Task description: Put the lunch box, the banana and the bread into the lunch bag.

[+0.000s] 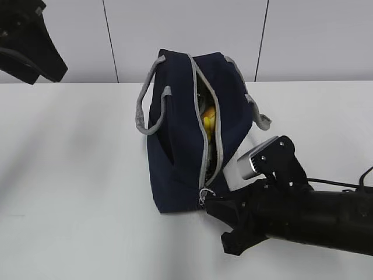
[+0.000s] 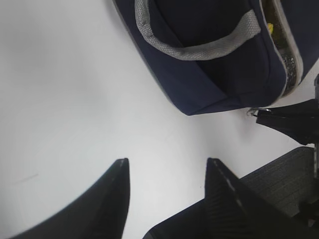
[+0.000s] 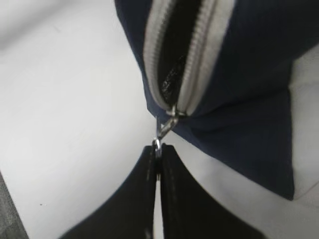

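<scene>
Outwardly, in the exterior view, the lunch bag [image 1: 186,134] was seen standing on the white table [image 1: 76,175], its grey zipper band parted along the top, and a patch of yellow, probably the banana [image 1: 208,118], was glimpsed through the gap. The lunch box and the bread could not be made out inside. Two grey handles were draped over the bag's sides. The right gripper [image 1: 205,204] was laid low across the table from the right, its tip brought against the near end of the zipper, where a small metal pull [image 1: 203,195] was seen. Part of the left arm was visible only as a dark shape in the upper left corner, well apart from the bag. In the left wrist view, the left gripper [image 2: 167,172] was shown above bare table with its jaws held well apart and nothing between them; the bag's near corner was seen above, and the right gripper's dark tip beside it. In the right wrist view, the right gripper's jaws were seen pressed together on the zipper pull [image 3: 164,130], just below the slider at the bag's closed end, with the zipper opening widened beyond it and dark, shiny lining visible within.
</scene>
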Robot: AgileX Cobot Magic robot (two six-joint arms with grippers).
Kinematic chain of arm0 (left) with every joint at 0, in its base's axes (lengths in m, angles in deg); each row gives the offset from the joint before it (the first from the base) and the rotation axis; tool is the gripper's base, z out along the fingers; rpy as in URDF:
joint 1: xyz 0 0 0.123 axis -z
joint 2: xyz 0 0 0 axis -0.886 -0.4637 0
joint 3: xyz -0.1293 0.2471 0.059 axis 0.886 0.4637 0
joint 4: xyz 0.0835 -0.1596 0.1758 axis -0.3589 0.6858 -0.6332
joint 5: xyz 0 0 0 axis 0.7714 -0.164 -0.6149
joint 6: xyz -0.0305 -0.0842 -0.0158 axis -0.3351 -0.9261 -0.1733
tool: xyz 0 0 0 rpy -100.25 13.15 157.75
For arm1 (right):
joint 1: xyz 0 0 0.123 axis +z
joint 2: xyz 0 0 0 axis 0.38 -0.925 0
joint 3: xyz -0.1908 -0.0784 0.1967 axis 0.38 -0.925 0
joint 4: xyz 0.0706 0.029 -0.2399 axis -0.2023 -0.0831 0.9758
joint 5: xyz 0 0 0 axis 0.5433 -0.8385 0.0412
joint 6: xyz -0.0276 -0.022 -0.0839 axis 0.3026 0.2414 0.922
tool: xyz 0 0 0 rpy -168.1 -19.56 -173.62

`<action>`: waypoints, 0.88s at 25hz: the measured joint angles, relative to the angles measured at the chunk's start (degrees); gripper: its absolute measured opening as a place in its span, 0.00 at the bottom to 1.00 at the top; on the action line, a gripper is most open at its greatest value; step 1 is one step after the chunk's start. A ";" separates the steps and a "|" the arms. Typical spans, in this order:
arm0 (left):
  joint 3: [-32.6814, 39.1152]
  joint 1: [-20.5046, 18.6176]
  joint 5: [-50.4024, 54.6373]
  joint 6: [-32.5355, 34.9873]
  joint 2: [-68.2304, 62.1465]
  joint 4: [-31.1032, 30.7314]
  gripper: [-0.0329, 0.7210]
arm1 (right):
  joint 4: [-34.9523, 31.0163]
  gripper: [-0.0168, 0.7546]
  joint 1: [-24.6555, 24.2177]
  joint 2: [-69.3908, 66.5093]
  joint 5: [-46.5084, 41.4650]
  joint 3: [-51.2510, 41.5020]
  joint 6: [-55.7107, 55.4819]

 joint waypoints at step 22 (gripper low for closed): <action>0.00 0.00 0.00 0.00 0.00 1.55 0.54 | 5.82 0.02 0.00 14.99 -10.70 6.25 -3.10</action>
